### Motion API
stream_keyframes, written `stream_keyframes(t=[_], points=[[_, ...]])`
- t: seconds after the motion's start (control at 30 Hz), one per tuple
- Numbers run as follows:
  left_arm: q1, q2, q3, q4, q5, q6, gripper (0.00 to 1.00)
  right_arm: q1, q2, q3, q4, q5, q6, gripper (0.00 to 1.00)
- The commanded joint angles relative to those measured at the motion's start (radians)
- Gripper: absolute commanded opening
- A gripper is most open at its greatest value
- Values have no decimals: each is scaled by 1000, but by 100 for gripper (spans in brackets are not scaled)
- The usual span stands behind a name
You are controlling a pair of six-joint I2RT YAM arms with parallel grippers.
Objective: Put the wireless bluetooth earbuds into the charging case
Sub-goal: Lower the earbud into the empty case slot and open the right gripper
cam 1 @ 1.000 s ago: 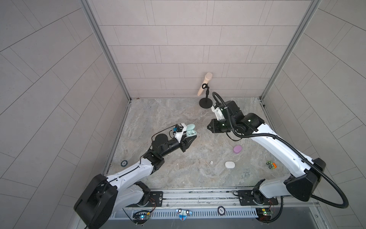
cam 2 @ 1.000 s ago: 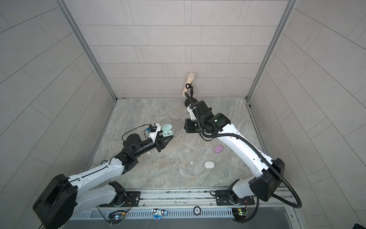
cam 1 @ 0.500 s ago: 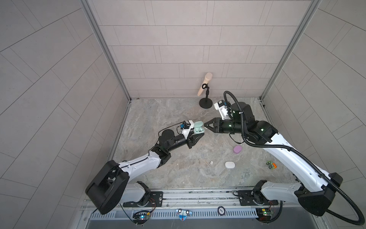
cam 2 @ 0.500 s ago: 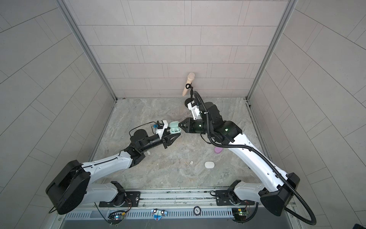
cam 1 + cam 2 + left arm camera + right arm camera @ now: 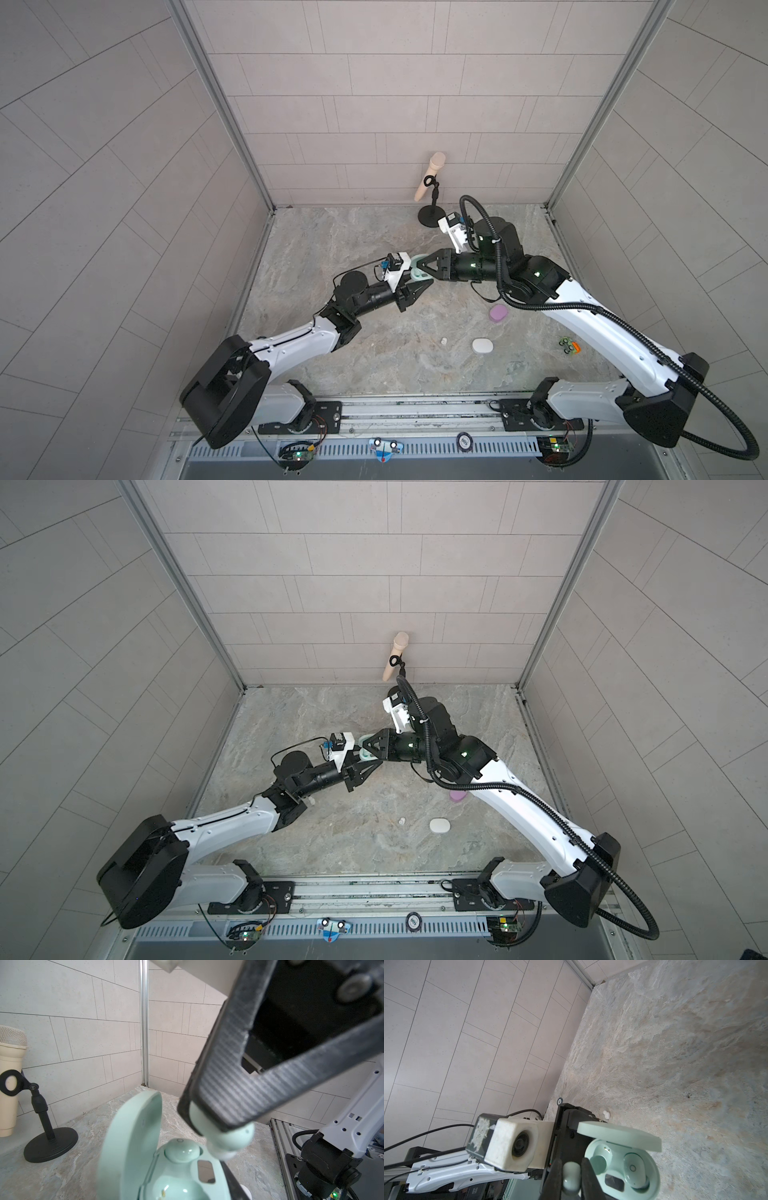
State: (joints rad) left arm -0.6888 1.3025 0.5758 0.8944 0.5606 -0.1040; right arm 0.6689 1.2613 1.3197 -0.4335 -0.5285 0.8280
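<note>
My left gripper point(image 5: 422, 286) is shut on the mint-green charging case point(image 5: 416, 273) point(image 5: 623, 1169), held above the floor with its lid point(image 5: 133, 1147) open. One mint earbud point(image 5: 181, 1150) point(image 5: 635, 1172) sits in a socket of the case. The other socket point(image 5: 598, 1161) is empty. My right gripper point(image 5: 572, 1178) point(image 5: 420, 266) is shut on a second mint earbud point(image 5: 572, 1175) point(image 5: 230, 1140). This bud hangs just beside the case's open face, close to the empty socket. In both top views the two grippers meet tip to tip at mid-table.
On the floor lie a lilac case point(image 5: 498, 313), a white case point(image 5: 482, 345), a white earbud point(image 5: 444, 341) and a green-and-orange toy point(image 5: 568, 345). Another white earbud point(image 5: 606, 1114) lies by the left arm. A microphone on a stand point(image 5: 432, 183) is at the back wall.
Both arms have swung toward each other. The right gripper with its mint earbud has closed from well apart to right at the open case in the left gripper.
</note>
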Motion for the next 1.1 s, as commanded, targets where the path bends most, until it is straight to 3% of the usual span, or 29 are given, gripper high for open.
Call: stream_keyframes(t=[0.0,1.07], points=[[-6,-20,26,48,15,5,6,13,7,-4,38,-7,25,16],[-6,-80,-4,31,1,24,6,35,21,-56,72,-4,66,17]])
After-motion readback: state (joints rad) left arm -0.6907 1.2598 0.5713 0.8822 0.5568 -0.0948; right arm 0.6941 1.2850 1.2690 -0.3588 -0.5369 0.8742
